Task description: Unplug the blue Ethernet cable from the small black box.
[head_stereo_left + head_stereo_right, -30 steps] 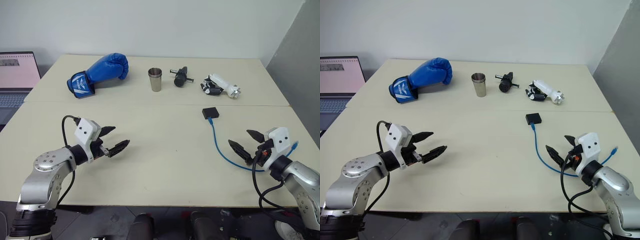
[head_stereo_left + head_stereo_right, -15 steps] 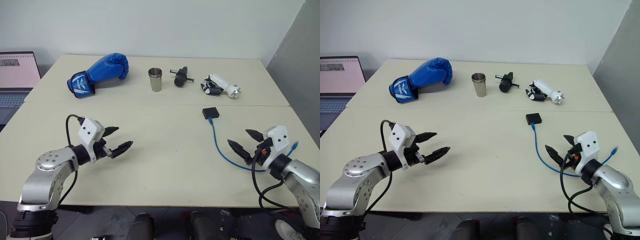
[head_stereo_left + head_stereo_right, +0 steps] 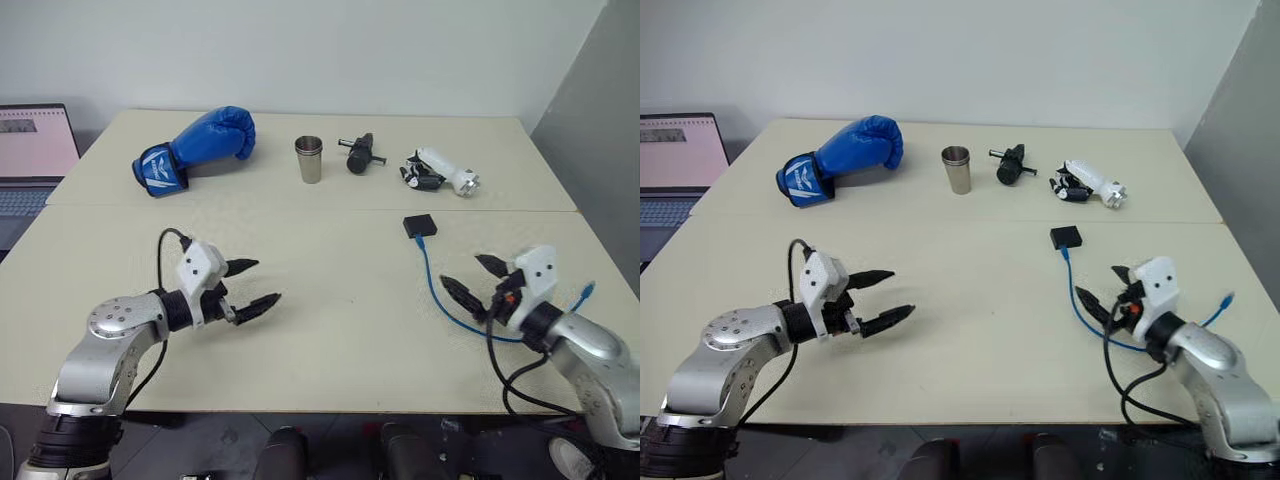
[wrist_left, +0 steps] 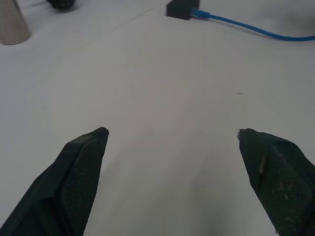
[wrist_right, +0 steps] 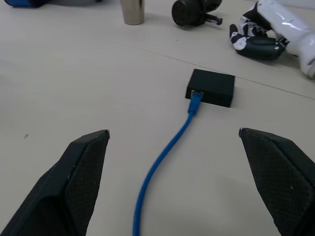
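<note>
The blue cable (image 5: 170, 150) looks plugged into the little black box (image 5: 211, 88) on the desk (image 3: 330, 250) (right half). Left gripper (image 3: 255, 285) and right gripper (image 3: 468, 278) hover with jaws spread, holding nothing.

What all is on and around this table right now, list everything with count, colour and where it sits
boxing glove: one, blue, far left of table
metal cup: one, silver, far middle
black cylindrical tool: one, black, right of cup
white and black gadget: one, far right
small black box: one, black, right of centre
blue Ethernet cable: one, blue, plugged into box, running toward near right edge
table: one, beige
laptop: one, open, beyond table's left edge
left gripper: one, black fingers, open, near left
right gripper: one, black fingers, open, over cable
</note>
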`<state>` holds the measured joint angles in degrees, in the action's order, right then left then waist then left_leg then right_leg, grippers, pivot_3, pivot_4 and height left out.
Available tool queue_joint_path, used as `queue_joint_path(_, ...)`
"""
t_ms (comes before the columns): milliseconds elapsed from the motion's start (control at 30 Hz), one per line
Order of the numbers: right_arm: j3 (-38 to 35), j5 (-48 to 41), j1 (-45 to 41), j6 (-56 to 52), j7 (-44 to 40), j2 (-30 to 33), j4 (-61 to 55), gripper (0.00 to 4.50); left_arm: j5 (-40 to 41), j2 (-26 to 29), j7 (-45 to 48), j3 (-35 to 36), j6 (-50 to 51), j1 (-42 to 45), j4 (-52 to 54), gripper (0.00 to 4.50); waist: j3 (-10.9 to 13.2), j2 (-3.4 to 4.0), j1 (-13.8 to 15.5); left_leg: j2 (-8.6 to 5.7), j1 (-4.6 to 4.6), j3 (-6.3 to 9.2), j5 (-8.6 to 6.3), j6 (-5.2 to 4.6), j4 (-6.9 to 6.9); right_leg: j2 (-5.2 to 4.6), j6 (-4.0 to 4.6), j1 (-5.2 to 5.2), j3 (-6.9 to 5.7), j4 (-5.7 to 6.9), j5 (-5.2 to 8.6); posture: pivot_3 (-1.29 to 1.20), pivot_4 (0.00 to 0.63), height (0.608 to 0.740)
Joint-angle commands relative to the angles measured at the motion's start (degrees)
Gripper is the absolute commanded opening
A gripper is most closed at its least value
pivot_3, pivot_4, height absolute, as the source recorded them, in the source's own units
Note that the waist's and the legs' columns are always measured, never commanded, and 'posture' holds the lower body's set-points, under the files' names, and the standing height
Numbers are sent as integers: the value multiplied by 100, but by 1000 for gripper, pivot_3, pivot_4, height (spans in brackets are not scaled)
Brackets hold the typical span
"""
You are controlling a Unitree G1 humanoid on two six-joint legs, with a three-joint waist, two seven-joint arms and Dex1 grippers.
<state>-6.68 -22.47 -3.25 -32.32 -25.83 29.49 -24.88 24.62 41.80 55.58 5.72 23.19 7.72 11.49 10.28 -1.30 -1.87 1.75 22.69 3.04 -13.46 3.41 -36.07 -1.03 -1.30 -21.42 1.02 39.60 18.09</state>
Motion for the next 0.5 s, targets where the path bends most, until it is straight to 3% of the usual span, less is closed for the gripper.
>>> queue_joint_path(33,428,437,-597,-187,783,-586,225,4475,279,134,254,-86,225,240,386,4500,1,2,3,1,0,1,0,0,0,2,0,-1,1,2,0,0,150,740)
queue_joint_path(233,631,961,-1507,-132,1656,-1526,1494,4475,491,226,583,-310,523,556,579,4500,3,1,8,-3,8,-1,0,0,-2,1,1,-8,-1,5,-1,0,150,740)
queue_joint_path(500,582,1575,-2240,573,2209,-1927,3198,4475,626,219,785,-444,628,833,655,4500,5,2,2,-5,16,-5,0,0,-1,-1,2,-23,1,16,-1,0,150,740)
